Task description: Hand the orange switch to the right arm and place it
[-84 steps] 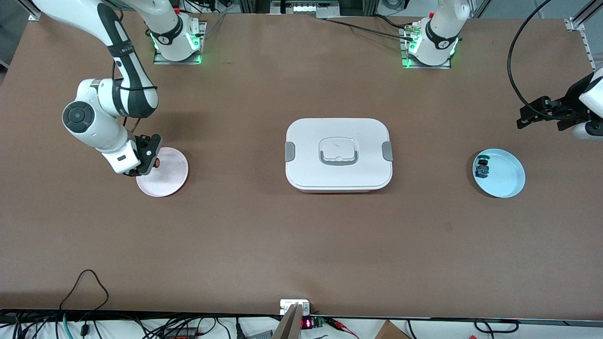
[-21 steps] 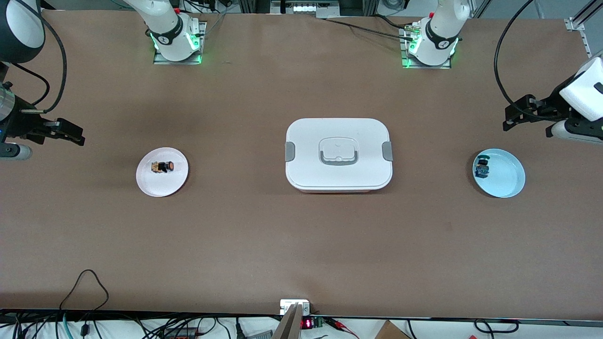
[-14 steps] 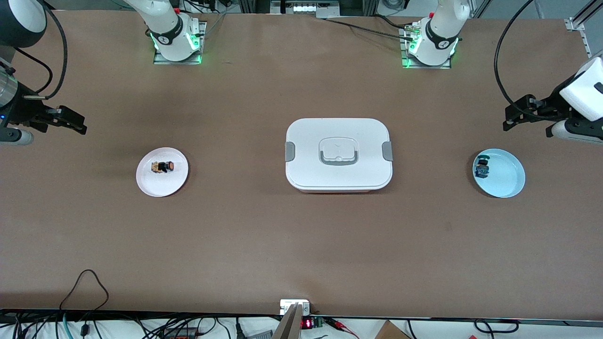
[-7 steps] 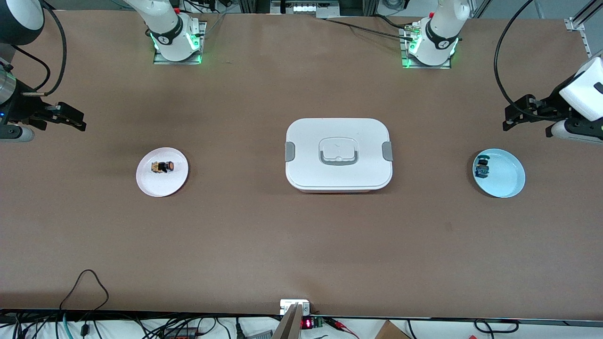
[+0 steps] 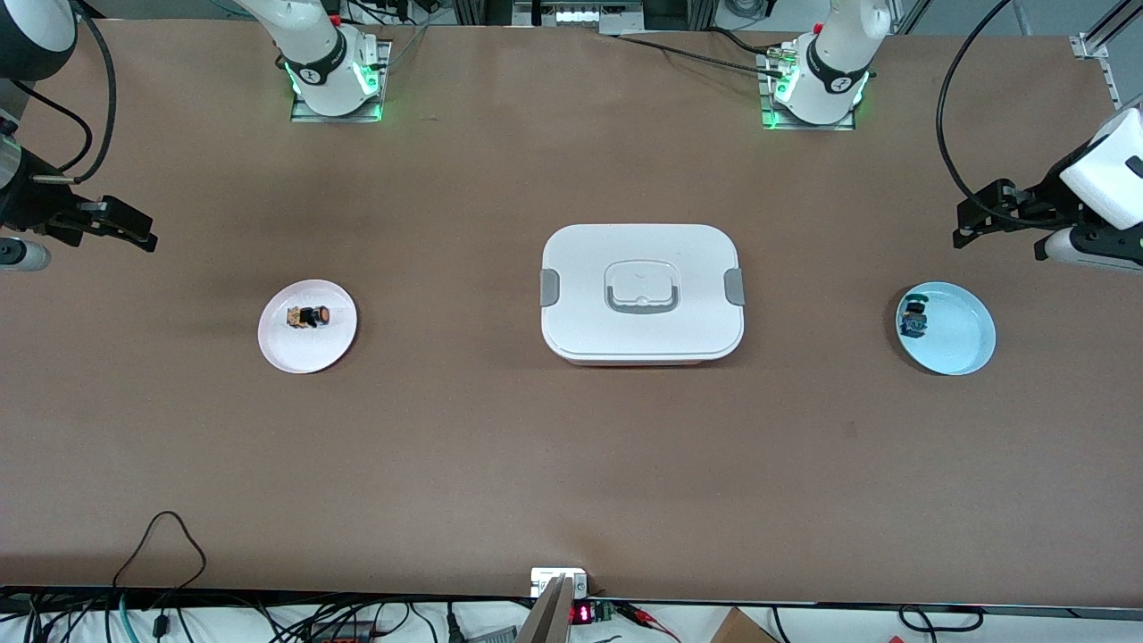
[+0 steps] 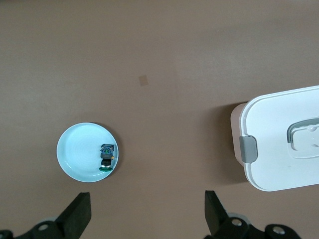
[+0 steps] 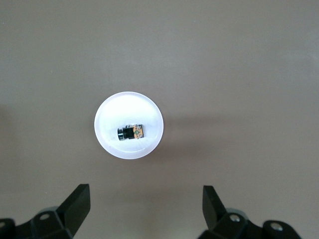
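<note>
1. The right gripper (image 5: 125,228) hung in the air at the right arm's end of the table, its two fingers (image 7: 76,205) spread wide with nothing between them.
2. The left gripper (image 5: 978,219) hung in the air at the left arm's end of the table, its two fingers (image 6: 79,215) likewise spread wide and empty.
3. One orange switch (image 5: 308,316) lay on its side on the white plate (image 5: 308,353), near the plate's middle. In the right wrist view the switch (image 7: 131,133) lay clear of the open fingers, touched by neither gripper.
4. There were two plates, well apart. The white one sat toward the right arm's end of the table, and the blue plate (image 5: 964,344) sat toward the left arm's end.
5. One blue-green part (image 5: 913,318) sat in the blue plate, close to the rim on the side toward the box. In the left wrist view it (image 6: 106,156) sat inside that plate's edge.
6. One white box (image 5: 641,293) stood at the middle of the table (image 5: 571,464), between the two plates, with its lid on, a handle in the lid's centre and two grey clips, one at each end.
7. Two arms were present, one gripper each, and both arms waited. Counted: two grippers, two plates, two small parts, one box.
</note>
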You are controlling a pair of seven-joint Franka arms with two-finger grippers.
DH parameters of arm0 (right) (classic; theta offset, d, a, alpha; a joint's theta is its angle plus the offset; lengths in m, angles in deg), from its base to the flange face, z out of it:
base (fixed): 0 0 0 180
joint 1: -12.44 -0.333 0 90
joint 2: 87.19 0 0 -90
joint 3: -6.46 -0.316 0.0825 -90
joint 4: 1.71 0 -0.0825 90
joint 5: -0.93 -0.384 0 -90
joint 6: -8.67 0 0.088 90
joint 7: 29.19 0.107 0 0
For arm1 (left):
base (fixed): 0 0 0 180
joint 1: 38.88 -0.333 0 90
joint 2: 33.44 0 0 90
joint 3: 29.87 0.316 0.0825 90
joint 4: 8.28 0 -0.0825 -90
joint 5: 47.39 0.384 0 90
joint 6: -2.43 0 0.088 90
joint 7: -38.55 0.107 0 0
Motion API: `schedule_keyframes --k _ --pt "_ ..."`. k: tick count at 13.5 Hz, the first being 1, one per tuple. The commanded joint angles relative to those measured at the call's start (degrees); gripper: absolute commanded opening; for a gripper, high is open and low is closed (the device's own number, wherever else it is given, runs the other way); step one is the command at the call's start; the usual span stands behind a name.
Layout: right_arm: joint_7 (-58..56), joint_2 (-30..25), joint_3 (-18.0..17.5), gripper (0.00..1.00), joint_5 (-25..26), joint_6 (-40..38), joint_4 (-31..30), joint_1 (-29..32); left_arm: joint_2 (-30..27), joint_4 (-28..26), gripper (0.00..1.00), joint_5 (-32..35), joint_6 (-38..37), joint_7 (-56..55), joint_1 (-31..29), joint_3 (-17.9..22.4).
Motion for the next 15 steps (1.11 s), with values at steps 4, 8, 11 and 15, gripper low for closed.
schedule_keyframes --k 4,8,11,15 --pt "-3.2 0.5 -0.2 1.0 -0.2 -5.0 2.1 0.8 0.3 1.7 1.0 0.5 -1.7 0.6 0.1 0.0" --pt "-1.2 0.4 -0.2 1.0 -0.8 -5.0 2.1 0.7 0.3 1.7 1.0 0.5 -1.8 0.6 0.1 0.1" --pt "-1.8 0.4 -0.2 1.0 -0.8 -4.9 2.1 0.7 0.3 1.7 1.0 0.5 -1.8 0.6 0.1 0.0" --pt "-2.0 0.3 -0.1 1.0 -0.8 -5.1 2.1 0.7 0.3 1.7 1.0 0.5 -1.8 0.6 -0.1 0.3"
